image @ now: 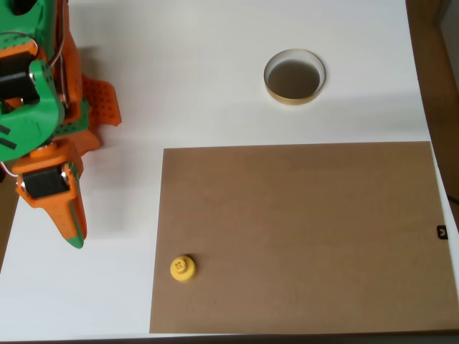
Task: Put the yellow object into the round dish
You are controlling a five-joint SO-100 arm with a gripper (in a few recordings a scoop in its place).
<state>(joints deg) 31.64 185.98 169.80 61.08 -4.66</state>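
A: How far along?
B: Nothing's done. I see the yellow object near left on the board, the round dish far right, gripper closed, empty

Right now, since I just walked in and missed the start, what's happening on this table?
Nothing is being handled at this moment. In the overhead view the orange and green arm sits at the left edge, its gripper pointing down the picture and holding nothing. The yellow object lies on the brown board, near its lower left corner. The round dish stands empty on the white table above the board.
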